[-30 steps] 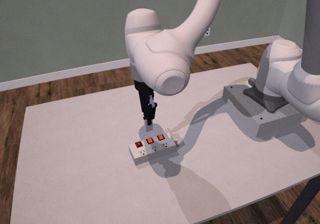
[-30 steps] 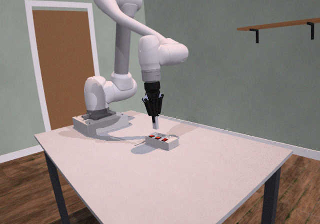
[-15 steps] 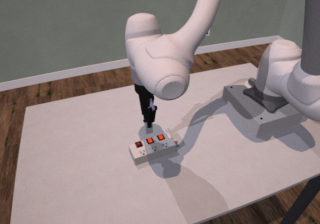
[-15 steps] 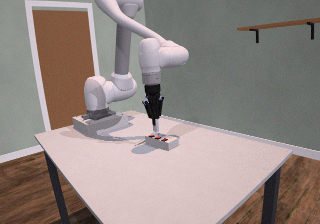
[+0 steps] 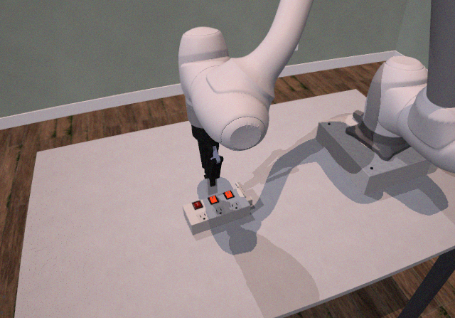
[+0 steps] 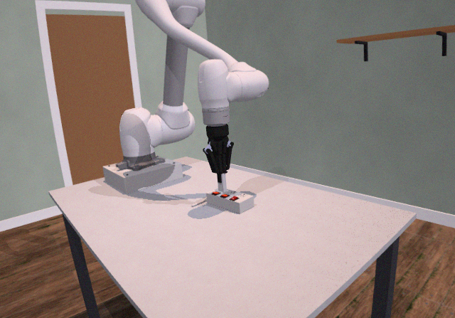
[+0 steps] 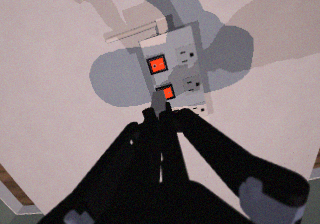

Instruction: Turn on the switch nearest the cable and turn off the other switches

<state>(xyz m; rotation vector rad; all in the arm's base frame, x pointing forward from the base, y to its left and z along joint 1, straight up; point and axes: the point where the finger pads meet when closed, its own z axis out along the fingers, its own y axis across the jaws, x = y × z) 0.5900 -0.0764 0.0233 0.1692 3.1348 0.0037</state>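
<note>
One power strip [image 5: 219, 210] lies flat, right way up, near the centre of the worktop [image 5: 110, 233]. It carries three red rocker switches in one row and three outlets in a parallel row.

Switch count, top view:
- Switch nearest the cable [image 5: 228, 194]: bright orange-red.
- Middle switch [image 5: 212, 199]: bright orange-red.
- Switch farthest from the cable [image 5: 197, 204]: darker red.

One short cable stub [image 5: 240, 187] leaves the strip at its 2 o'clock end in the top view.

One arm is present, mounted on one grey base block [image 5: 330, 138] at the 2 o'clock part of the worktop. Its black gripper [image 5: 212, 182] points straight down, jaws pressed together and holding nothing. The tip stands over the strip, right by the middle switch. In the wrist view the tip [image 7: 160, 104] sits right at the edge of the middle switch [image 7: 165, 91]; whether it touches the rocker cannot be told.

Visibility limits:
- Wrist view shows only two switches; the third is hidden behind the gripper body.
- The arm's shadow covers the strip's cable end.
- In the exterior view the three switches [image 6: 224, 195] appear only as small red marks; their rocker positions cannot be read.
- The arm's upper links are cut off in the top view.
</note>
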